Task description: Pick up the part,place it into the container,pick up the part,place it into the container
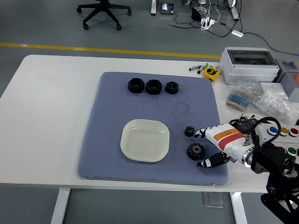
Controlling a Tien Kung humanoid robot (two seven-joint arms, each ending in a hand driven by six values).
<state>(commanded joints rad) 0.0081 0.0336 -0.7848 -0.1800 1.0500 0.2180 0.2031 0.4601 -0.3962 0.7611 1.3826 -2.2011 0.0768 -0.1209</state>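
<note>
Two black gears lie on the blue-grey mat (114,125): a small gear (190,131) and, nearer me, a larger gear (195,151). Left of them sits the empty cream-coloured square dish (145,139). My right hand (203,148) reaches in from the lower right, just right of the larger gear. Its fingers (202,132) are spread above the thumb (211,161), with the larger gear at the mouth of the gap. The hand holds nothing. My left arm is out of view.
Three black hex nuts (153,86) line the mat's far edge. Right of the mat are a grey box (249,65), bags of small parts (261,101), a yellow tape measure (211,72), cables and a panel of coloured buttons (287,132).
</note>
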